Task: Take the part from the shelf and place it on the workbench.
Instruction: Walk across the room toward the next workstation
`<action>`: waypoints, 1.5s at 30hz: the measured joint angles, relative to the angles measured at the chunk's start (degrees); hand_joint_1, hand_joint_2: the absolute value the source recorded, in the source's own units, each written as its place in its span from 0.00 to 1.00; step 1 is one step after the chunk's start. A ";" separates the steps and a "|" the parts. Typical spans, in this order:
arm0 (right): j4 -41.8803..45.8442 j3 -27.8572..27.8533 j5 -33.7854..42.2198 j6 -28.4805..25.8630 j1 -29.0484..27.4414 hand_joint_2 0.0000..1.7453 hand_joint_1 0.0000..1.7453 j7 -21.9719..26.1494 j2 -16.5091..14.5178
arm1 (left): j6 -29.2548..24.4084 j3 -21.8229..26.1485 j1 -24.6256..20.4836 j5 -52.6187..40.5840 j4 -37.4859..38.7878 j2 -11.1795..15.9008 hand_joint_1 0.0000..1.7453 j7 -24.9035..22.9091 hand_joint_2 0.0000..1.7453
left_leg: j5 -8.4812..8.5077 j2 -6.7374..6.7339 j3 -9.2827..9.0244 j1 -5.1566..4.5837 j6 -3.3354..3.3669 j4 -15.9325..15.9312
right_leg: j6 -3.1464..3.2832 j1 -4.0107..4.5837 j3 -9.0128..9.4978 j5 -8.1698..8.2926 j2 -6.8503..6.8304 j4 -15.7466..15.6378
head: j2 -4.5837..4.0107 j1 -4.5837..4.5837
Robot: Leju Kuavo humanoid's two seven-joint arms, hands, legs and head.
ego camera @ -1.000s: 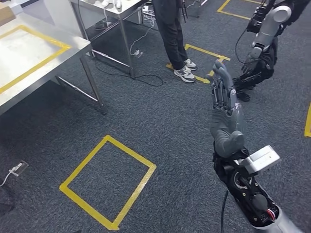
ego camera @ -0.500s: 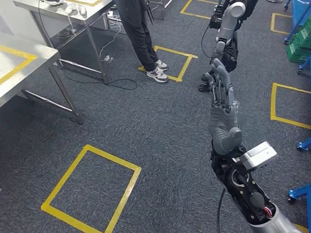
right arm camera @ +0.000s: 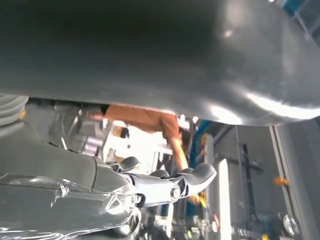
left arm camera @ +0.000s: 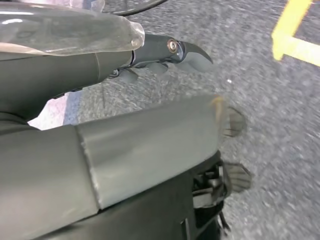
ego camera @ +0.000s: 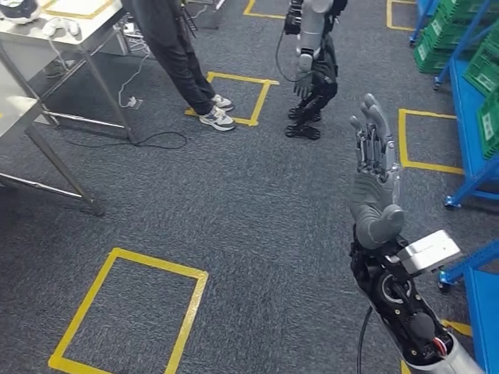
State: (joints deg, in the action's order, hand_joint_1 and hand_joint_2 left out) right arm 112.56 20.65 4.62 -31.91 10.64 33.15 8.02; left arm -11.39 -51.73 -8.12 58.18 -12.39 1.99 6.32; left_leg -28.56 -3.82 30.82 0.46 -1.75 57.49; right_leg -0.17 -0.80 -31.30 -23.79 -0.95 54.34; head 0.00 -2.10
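My right hand [ego camera: 373, 175] is raised in front of me with its fingers straight and pointing up, holding nothing. In the right wrist view the right hand [right arm camera: 151, 190] has its fingers stretched out, with a person in an orange top behind them. My left hand [left arm camera: 151, 135] hangs over grey carpet with its fingers extended and nothing in it. The blue shelf [ego camera: 465, 101] with green bins [ego camera: 447, 23] stands at the right edge. The steel workbench [ego camera: 15, 109] is at the far left edge.
A person [ego camera: 171, 47] in dark clothes stands ahead on the left. Another robot [ego camera: 312, 62] stands ahead in the middle. A second table [ego camera: 65, 19] with cables on the floor is at the back left. Yellow tape squares [ego camera: 129, 312] mark the carpet.
The camera has turned to the right: the tables and person slid left and the blue shelf came into view. My right hand stays raised with nothing in it.
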 joint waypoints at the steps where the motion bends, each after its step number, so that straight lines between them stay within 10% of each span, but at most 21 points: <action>1: 0.00 -0.05 0.01 -0.13 -0.07 0.00 0.00 -0.02 0.00 | 0.00 -0.02 0.03 -0.09 0.00 0.02 0.00 0.00 0.00 | -2.01 1.73 1.86 0.08 -0.07 3.94 | 0.22 -0.01 -0.12 0.07 0.52 -0.01 | 0.00 0.38; 3: 0.00 -0.14 0.08 -0.38 -0.41 0.00 0.00 -0.09 0.01 | 0.01 -0.09 0.29 -0.31 0.00 0.05 0.00 -0.03 0.00 | -5.11 3.20 6.11 0.08 -0.05 12.09 | 0.58 0.14 -0.32 0.18 1.79 -0.01 | 0.01 0.96; 5: 0.00 -0.18 0.14 -0.56 -0.79 0.00 0.00 -0.13 0.02 | 0.01 -0.17 0.56 -0.59 0.00 0.14 0.00 -0.10 0.00 | -4.07 3.49 7.23 0.05 0.18 13.34 | 0.72 0.31 -0.38 0.25 3.37 0.01 | 0.01 1.17; 9: 0.20 -0.30 0.08 -1.36 -1.16 0.00 0.00 -0.11 0.03 | 0.07 -0.28 0.36 -0.91 0.00 0.65 0.00 -0.20 0.00 | 3.14 6.99 0.57 0.02 1.38 -1.52 | 0.36 0.49 -0.51 0.42 6.39 0.17 | 0.00 1.50; 12: 0.52 -0.97 0.02 -2.73 -2.07 0.00 0.00 0.12 0.13 | 0.06 -0.35 0.11 -1.03 -0.01 0.81 0.00 -0.31 0.00 | 3.55 6.80 -0.58 -0.08 1.63 -4.00 | -0.54 0.33 -1.02 0.65 8.04 0.09 | 0.00 1.41; 15: 0.83 -1.94 0.06 -3.37 -2.98 0.00 0.00 0.47 0.50 | 0.03 -0.39 0.08 -1.02 -0.01 0.82 0.00 -0.33 0.00 | 3.94 4.70 -1.15 0.23 2.31 -4.86 | -1.42 0.41 -2.84 -1.45 5.23 3.35 | 0.00 0.78; 19: 0.85 -2.72 -0.03 -3.83 -3.99 0.00 0.00 0.54 0.80 | 0.03 -0.40 0.41 -0.86 0.00 0.84 0.00 -0.33 0.00 | 3.72 1.84 -1.30 0.08 2.65 -4.95 | -2.71 -0.07 -8.84 -8.03 1.53 17.19 | 0.01 -0.58; 22: 0.86 -3.14 -0.18 -3.98 -4.56 0.00 0.00 0.54 0.91 | 0.07 -0.40 0.41 -0.85 0.00 0.73 0.00 -0.33 0.00 | 3.26 -0.11 -1.77 0.15 2.14 -4.84 | -3.13 -0.46 -4.98 -3.95 0.27 10.81 | 0.00 -1.39; 25: 1.02 -3.52 -0.41 -4.40 -4.75 0.00 0.00 0.56 0.92 | 0.08 -0.43 0.29 -0.87 0.00 0.75 0.00 -0.33 0.00 | 2.63 -1.59 -2.20 -0.24 1.24 -4.43 | -2.25 0.00 0.18 -1.15 -2.43 1.39 | 0.00 -1.79; 28: 1.39 -4.09 -0.94 -5.13 -5.31 0.00 0.00 0.43 0.92 | 0.16 -0.58 0.03 -0.89 -0.01 0.76 0.00 -0.33 0.00 | 2.29 -2.62 -2.18 -0.33 0.51 -4.10 | -0.63 0.24 0.23 -1.18 -1.12 0.82 | 0.00 -1.16; 33: 2.35 -4.52 -1.81 -5.71 -5.51 0.00 0.00 -0.17 0.92 | 0.32 -0.74 -0.04 -0.89 -0.02 0.71 0.00 -0.33 0.00 | -4.97 2.98 4.80 0.06 -0.11 10.18 | 0.74 0.22 0.14 -0.83 1.60 0.51 | 0.00 0.23; 35: 2.40 -4.52 -2.15 -5.80 -5.54 0.00 0.00 -0.37 0.92 | 0.45 -0.77 0.10 -0.89 -0.02 0.67 0.00 -0.33 0.00 | -5.14 3.40 7.44 0.02 0.14 14.21 | 0.87 0.42 0.13 -0.80 3.07 0.52 | 0.01 0.72; 39: 2.81 -4.55 -2.97 -6.08 -5.41 0.00 0.00 -0.85 0.92 | 0.59 -0.82 -0.21 -0.88 -0.02 0.63 0.00 -0.33 0.00 | 2.67 5.95 2.44 -0.12 1.43 1.34 | 0.78 0.70 0.27 -0.83 6.04 0.65 | 0.01 1.31; 43: 3.05 -4.64 -3.43 -6.26 -5.22 0.00 0.00 -1.24 0.92 | 0.64 -0.84 -0.63 -0.82 -0.02 0.44 0.00 -0.31 0.00 | 3.70 5.91 0.22 -0.25 1.71 -3.47 | -0.17 0.57 -0.36 -0.79 8.04 0.75 | 0.00 1.22; 45: 3.22 -4.85 -3.74 -6.44 -5.14 0.00 0.00 -1.44 0.96 | 0.64 -0.84 -0.82 -0.78 -0.02 0.25 0.00 -0.30 0.00 | 3.90 4.67 -0.22 -0.07 2.18 -4.11 | -0.74 0.65 -1.42 -2.12 5.96 2.62 | 0.00 0.84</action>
State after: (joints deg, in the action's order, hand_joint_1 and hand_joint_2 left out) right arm 115.79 15.80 0.88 -38.35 5.49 31.70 8.98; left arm -10.75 -52.57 -8.94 57.40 -12.41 2.25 6.03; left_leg -24.67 0.85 30.60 0.39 0.43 53.38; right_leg -0.91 -0.14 -32.72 -25.91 5.01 56.96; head 0.00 -1.26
